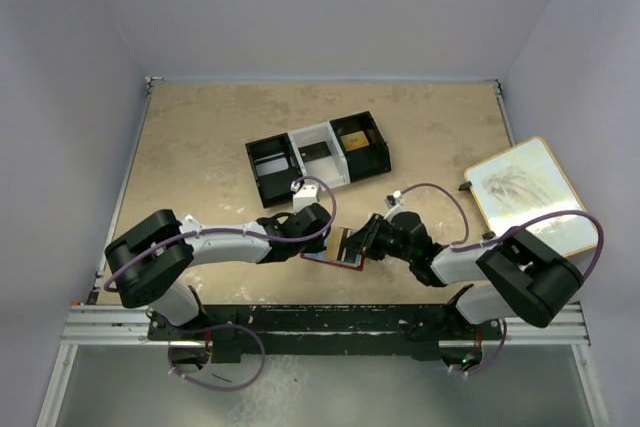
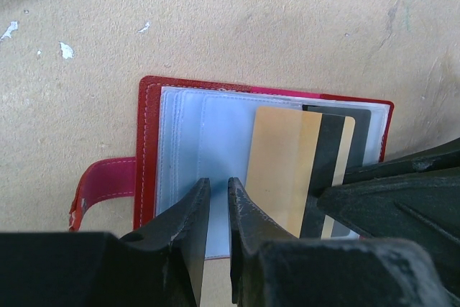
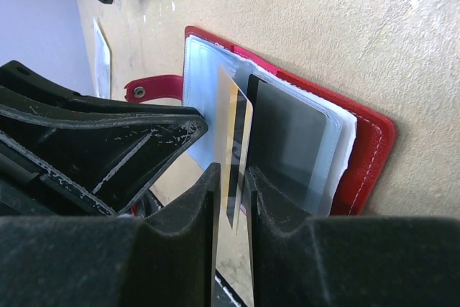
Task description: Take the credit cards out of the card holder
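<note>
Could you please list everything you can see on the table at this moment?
card holder: one, red with pale blue inner panels, open on the table between the grippers
gold card: one, gold with a black stripe, sticking out of the card holder
dark card: one, dark grey, inside a clear sleeve
tray: one, black and white, three compartments, far middle of the table
board: one, white with a wooden edge, at the table's right edge
table: one, tan
left gripper: one, black, nearly closed on a blue inner panel
right gripper: one, black, slightly open around the gold card
</note>
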`<action>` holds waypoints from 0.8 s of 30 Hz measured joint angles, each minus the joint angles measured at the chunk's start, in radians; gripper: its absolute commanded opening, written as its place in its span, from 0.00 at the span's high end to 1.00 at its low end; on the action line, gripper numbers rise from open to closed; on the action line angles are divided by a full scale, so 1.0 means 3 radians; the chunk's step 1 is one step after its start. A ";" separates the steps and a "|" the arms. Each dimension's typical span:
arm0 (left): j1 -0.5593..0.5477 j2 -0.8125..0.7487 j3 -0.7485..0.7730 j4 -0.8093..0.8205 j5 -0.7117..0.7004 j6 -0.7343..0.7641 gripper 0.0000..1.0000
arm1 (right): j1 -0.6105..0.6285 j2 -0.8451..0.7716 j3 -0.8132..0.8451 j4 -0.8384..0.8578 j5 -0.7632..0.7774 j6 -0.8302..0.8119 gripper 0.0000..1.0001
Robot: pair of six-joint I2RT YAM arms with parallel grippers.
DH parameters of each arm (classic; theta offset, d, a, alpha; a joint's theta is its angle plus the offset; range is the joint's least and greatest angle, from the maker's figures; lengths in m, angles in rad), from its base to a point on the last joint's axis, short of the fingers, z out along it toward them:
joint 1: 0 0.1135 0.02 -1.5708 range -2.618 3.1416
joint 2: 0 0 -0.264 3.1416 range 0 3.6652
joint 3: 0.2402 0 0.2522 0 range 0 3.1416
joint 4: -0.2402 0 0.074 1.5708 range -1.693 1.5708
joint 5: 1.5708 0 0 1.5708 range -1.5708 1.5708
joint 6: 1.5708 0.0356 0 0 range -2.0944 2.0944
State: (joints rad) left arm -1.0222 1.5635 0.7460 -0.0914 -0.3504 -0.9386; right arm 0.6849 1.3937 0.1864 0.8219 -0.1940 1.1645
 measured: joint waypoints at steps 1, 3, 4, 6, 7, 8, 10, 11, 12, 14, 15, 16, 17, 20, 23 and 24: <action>0.0000 0.0000 0.0000 0.0000 0.0003 0.0000 0.86 | 0.0000 0.0001 0.0000 0.0004 0.0000 -0.0003 0.76; 0.0001 0.0000 0.0000 0.0000 0.0008 0.0003 0.86 | 0.0000 0.0011 0.0001 0.0028 -0.0004 -0.0015 0.76; 0.0001 0.0000 0.0000 0.0000 0.0009 0.0006 0.86 | 0.0000 0.0034 0.0003 0.0057 -0.0008 -0.0020 0.76; 0.0001 0.0000 0.0000 0.0000 0.0011 0.0022 0.86 | 0.0000 0.0117 0.0013 0.0126 -0.0025 -0.0022 0.76; 0.0001 0.0000 0.0000 0.0000 0.0011 0.0023 0.86 | 0.0000 0.0161 0.0018 0.0163 -0.0032 -0.0019 0.76; 0.0003 0.0000 0.0000 0.0000 0.0011 0.0023 0.86 | 0.0000 0.0234 0.0020 0.0233 -0.0052 -0.0017 0.76; 0.0003 0.0000 0.0000 0.0000 0.0013 0.0023 0.86 | -0.0004 0.0383 0.0020 0.0392 -0.0121 -0.0005 0.78; 0.0003 0.0000 0.0000 0.0000 0.0014 0.0023 0.86 | -0.0004 0.0440 0.0020 0.0462 -0.0142 0.0000 0.80; 0.0003 0.0000 0.0000 0.0000 0.0015 0.0023 0.87 | -0.0004 0.0500 0.0020 0.0548 -0.0175 0.0010 0.85; 0.0003 0.0000 0.0001 -0.0001 0.0015 0.0023 0.86 | -0.0004 0.0586 0.0019 0.0669 -0.0216 0.0024 0.92; 0.0003 0.0000 0.0000 -0.0004 0.0014 0.0023 0.86 | -0.0004 0.0609 0.0015 0.0710 -0.0228 0.0039 0.93; 0.0003 0.0000 0.0000 -0.0004 0.0014 0.0023 0.87 | -0.0004 0.0614 0.0009 0.0743 -0.0235 0.0053 0.93; 0.0003 0.0000 0.0000 -0.0005 0.0014 0.0023 0.87 | -0.0004 0.0610 0.0004 0.0764 -0.0237 0.0065 0.94; 0.0003 -0.0001 0.0000 -0.0009 0.0011 0.0023 0.87 | -0.0003 0.0537 -0.0006 0.0722 -0.0221 0.0075 0.96; 0.0003 -0.0008 0.0000 -0.0024 0.0008 0.0023 0.87 | -0.0004 0.0266 -0.0019 0.0469 -0.0158 0.0051 0.97; 0.0003 -0.0011 0.0000 -0.0034 0.0004 0.0024 0.87 | -0.0004 0.0163 -0.0022 0.0373 -0.0125 0.0036 0.97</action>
State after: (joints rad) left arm -1.0214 1.5600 0.7460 -0.1017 -0.3492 -0.9314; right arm 0.6838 1.4425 0.1799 0.9337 -0.2314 1.1751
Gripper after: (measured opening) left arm 0.134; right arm 0.040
